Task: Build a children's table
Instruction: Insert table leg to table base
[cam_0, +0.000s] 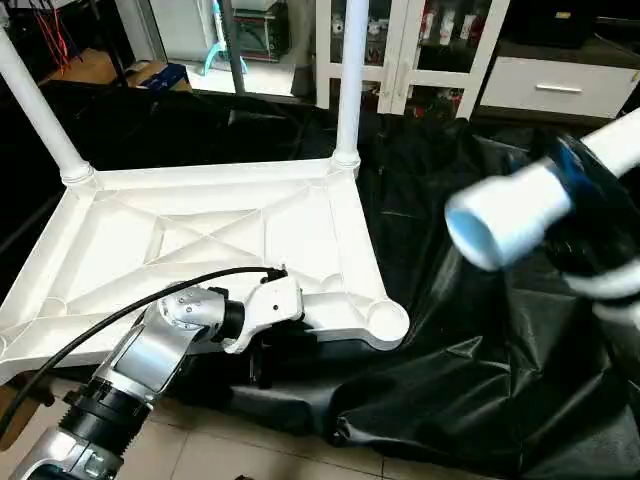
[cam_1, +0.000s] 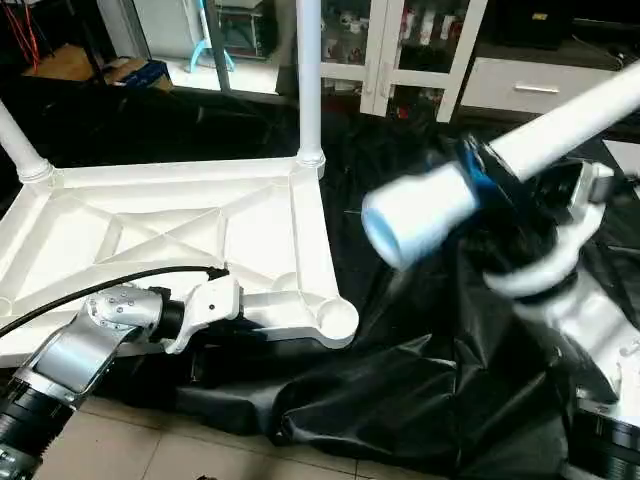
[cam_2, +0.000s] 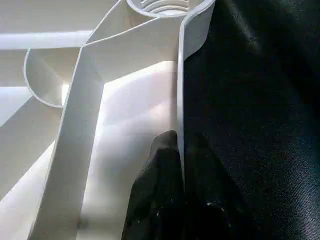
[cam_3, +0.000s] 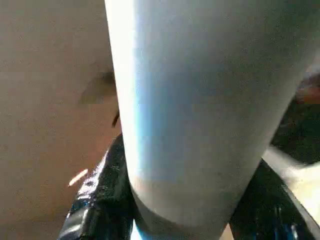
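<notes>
The white plastic square top, ribbed underside up, lies at centre-left on black sheeting, two white tube legs already standing in its far sockets. The left gripper pinches its near rim closed. The right gripper clasps a third tapered white leg at right. Swinging that leg carelessly toward the empty near socket could, I judge, jolt the top loose or misalign the threads.

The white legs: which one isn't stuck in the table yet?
The leg held in the right gripper. It lies slanted in the air, while the other two legs stand upright in the tabletop's far corner sockets.
</notes>
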